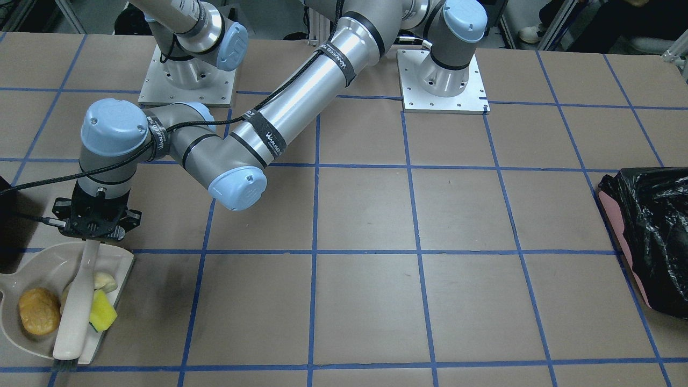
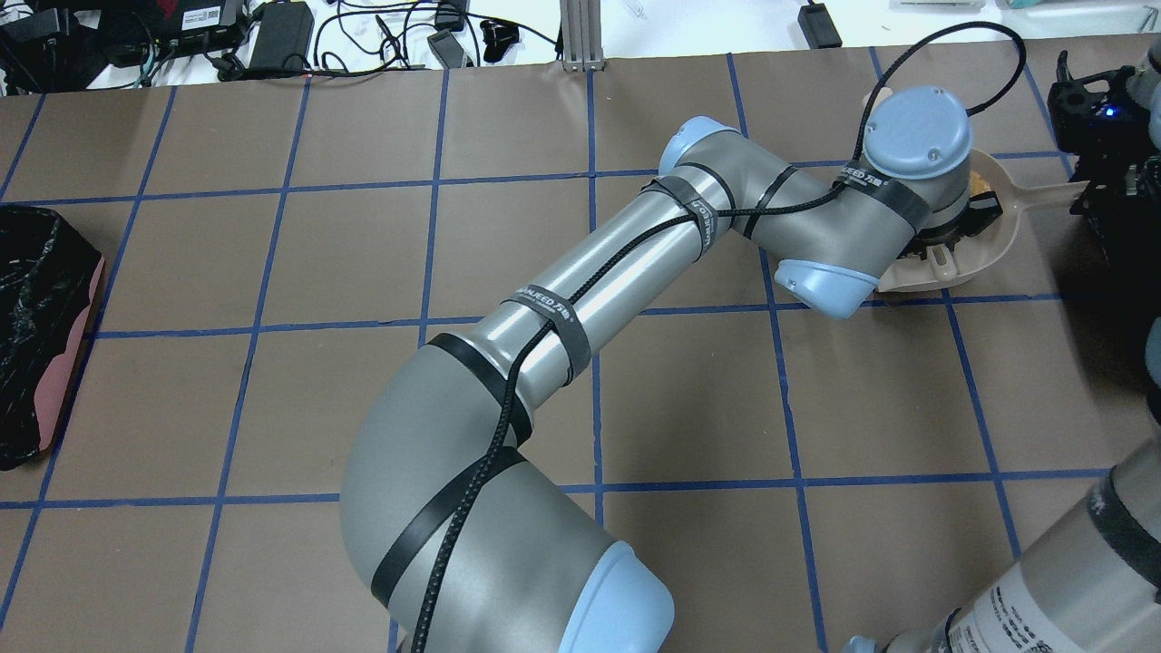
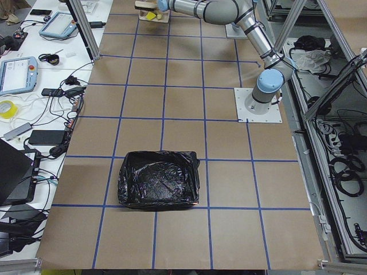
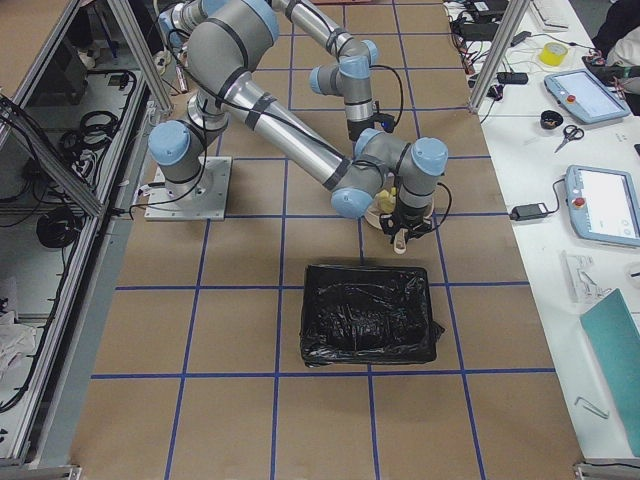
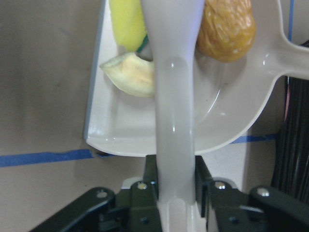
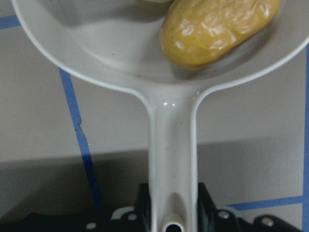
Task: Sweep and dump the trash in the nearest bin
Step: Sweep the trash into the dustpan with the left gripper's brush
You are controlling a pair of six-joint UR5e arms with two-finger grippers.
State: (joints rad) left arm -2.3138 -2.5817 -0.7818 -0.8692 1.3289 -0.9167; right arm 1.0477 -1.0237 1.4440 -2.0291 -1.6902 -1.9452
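Nearest, the bin point(image 4: 370, 315) waits, nothing dumped yet. Just beyond it, all 3 bits sit in the dustpan point(image 1: 48, 263): lump point(image 1: 38, 310) crosswise to the handle point(image 6: 173, 145), curved piece point(image 1: 106, 281) and sponge point(image 1: 102, 317) by the mouth. That handle points away from the bin, clamped by the right gripper point(image 6: 174, 212); the left gripper point(image 5: 175, 198) grips the brush point(image 1: 75, 317). Sweeping looks done.

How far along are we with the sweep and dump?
Sweeping looks done: the lump, curved piece and sponge chunk lie in the dustpan. In hand: left gripper holds the brush across the pan, right gripper holds the pan's handle. Left: dumping into the black bin nearby; nothing tipped yet.
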